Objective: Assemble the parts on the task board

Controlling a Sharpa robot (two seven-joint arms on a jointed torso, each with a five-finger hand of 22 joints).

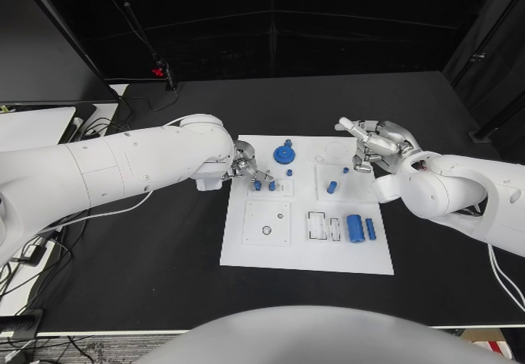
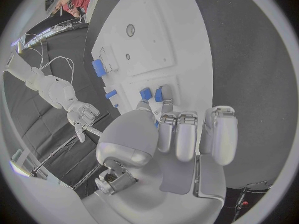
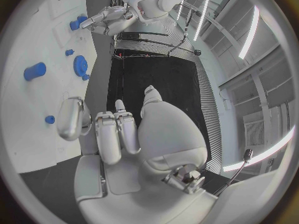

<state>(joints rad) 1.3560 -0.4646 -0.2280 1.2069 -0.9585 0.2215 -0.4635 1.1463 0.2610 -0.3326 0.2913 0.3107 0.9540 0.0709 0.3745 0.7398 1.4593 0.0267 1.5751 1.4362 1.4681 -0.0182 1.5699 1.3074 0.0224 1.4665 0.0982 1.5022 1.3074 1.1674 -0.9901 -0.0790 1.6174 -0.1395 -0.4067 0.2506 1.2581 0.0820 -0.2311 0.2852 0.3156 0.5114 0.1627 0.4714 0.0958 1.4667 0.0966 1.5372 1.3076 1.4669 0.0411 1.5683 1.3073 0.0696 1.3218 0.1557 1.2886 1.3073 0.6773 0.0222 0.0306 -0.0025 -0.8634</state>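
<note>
No readable writing or brand marks anywhere on the task board (image 1: 246, 254) or the arms.

Left hand (image 1: 245, 168) sits at the board's left edge, fingers bent downward over the upper-left recess. In the left wrist view the left hand (image 2: 177, 134) has its fingers spread, one outer finger clearly apart from the others, tips reaching toward 2 small blue pegs (image 2: 152, 93) just beyond the fingertips — whether a tip touches one I cannot tell, and nothing shows as pinched.

Right hand (image 1: 378, 144) hovers above the board's upper-right corner, palm turned toward the board, fingers curled loosely and a little apart, holding nothing. In the right wrist view the right hand (image 3: 118, 129) shows the same, with a small blue peg (image 3: 49, 119) beside its outermost finger, apart from it.

Parts on the board: blue gear (image 1: 284, 155) just beyond the left fingertips toward the board's far edge; blue cylinder (image 1: 354, 227) and a slimmer blue pin (image 1: 371, 229) lie side by side on the near right part, well apart from both hands; small blue piece (image 1: 331, 187) stands below the right hand's fingers, not touched.
</note>
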